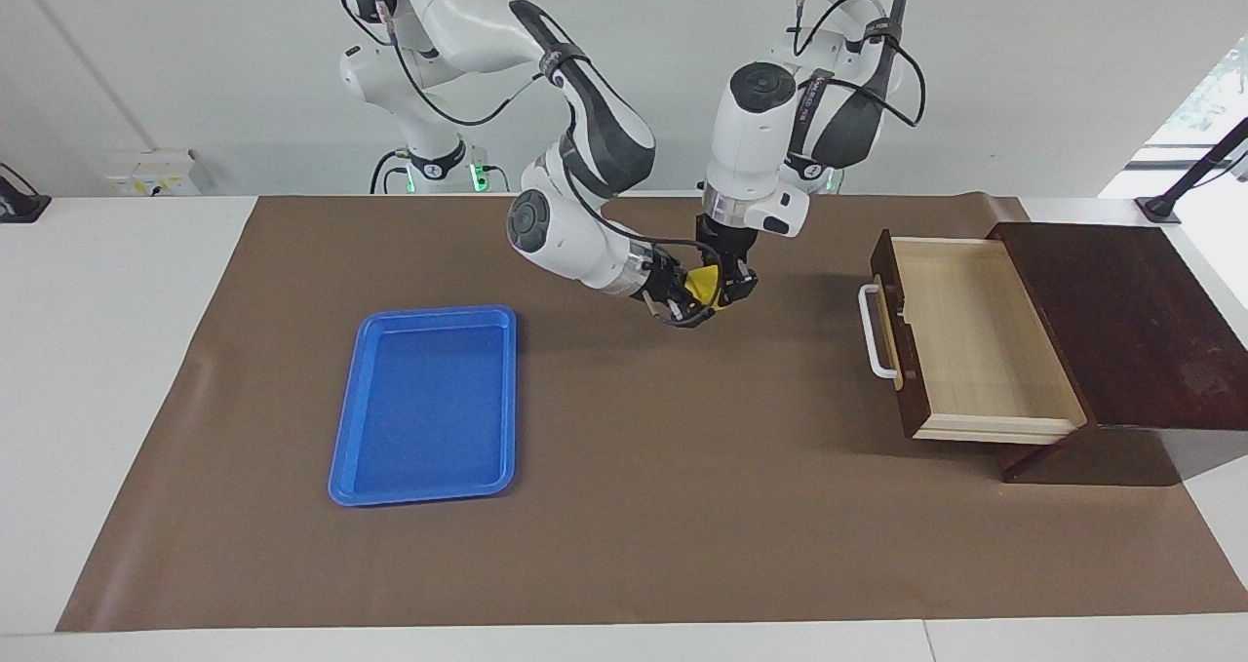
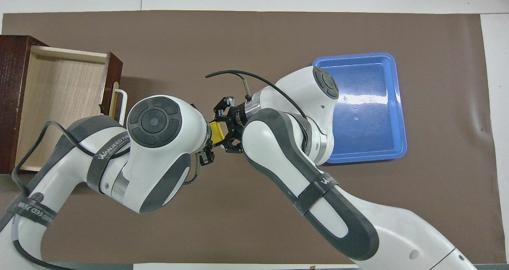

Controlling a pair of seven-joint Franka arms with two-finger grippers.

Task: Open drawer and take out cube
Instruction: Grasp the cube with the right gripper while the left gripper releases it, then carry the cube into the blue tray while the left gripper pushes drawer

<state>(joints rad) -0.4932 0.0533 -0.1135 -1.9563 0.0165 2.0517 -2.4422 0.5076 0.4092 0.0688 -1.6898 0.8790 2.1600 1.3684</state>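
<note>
Mid-frame, above the brown mat (image 1: 624,506), my left gripper (image 1: 733,277) and right gripper (image 1: 687,301) both clasp the yellow cube (image 1: 704,285); the drawer (image 1: 965,335) stands open at frame right.

White table (image 1: 117,369), covered across most of its top by a brown mat (image 1: 682,506). Plain pale wall (image 1: 195,58) along the robots' end. Small white box (image 1: 151,173) at the foot of that wall, toward the right arm's end. Bright window (image 1: 1204,97) at the left arm's end, with a black stand (image 1: 1194,179) on the table edge beside it. Even, soft light throughout.
</note>
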